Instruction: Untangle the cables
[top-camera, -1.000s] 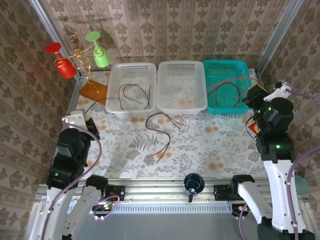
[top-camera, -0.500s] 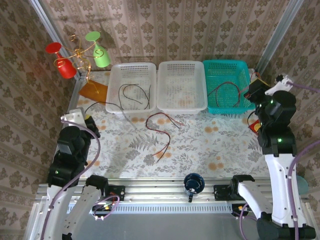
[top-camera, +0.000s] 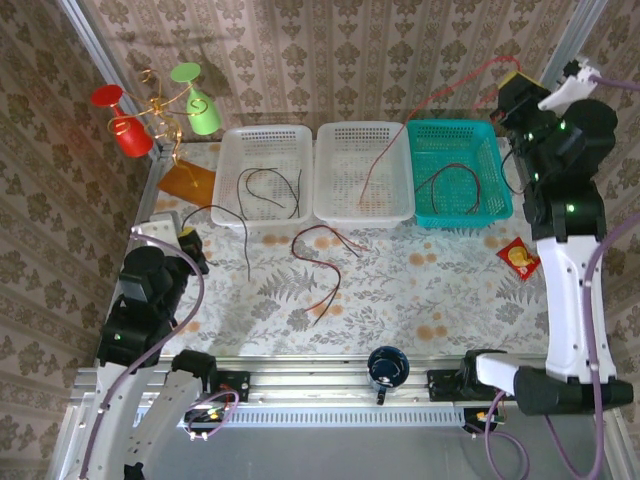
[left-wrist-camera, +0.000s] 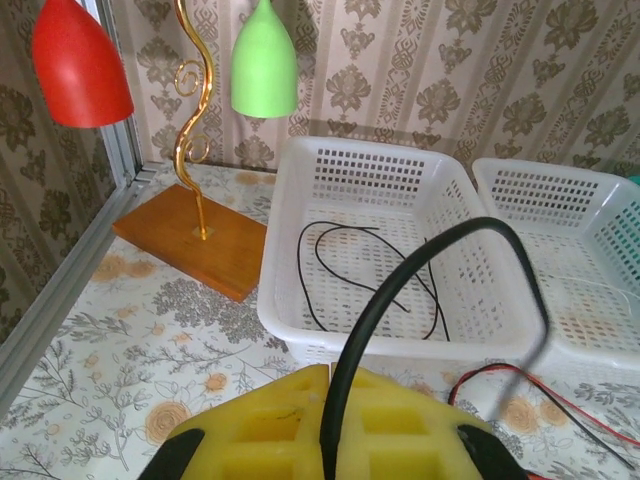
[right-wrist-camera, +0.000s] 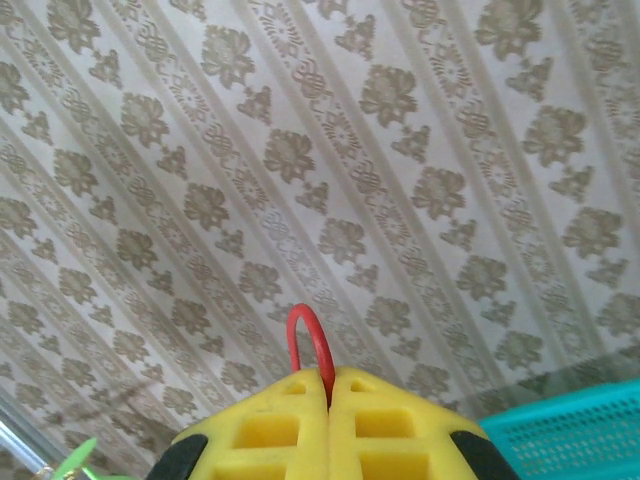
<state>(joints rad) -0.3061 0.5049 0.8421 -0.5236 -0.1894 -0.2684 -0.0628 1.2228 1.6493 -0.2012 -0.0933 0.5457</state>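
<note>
This is a robotics lab test cell dressed to look domestic. Bare aluminium framing posts (top-camera: 85, 35) and a slotted aluminium rail (top-camera: 300, 392) carrying two robot arms (top-camera: 140, 300) enclose a table. Its floral tablecloth (top-camera: 420, 290), damask wallpaper panels (top-camera: 350, 50), plastic baskets (top-camera: 363, 127) and an ornamental stand (top-camera: 187, 180) with red and green cups imitate a home.

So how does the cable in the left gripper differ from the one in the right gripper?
The left gripper holds a black cable, the right gripper a red cable. The black cable arcs low over the table; the red cable is held high. Both sit pinched between shut jaws.
</note>
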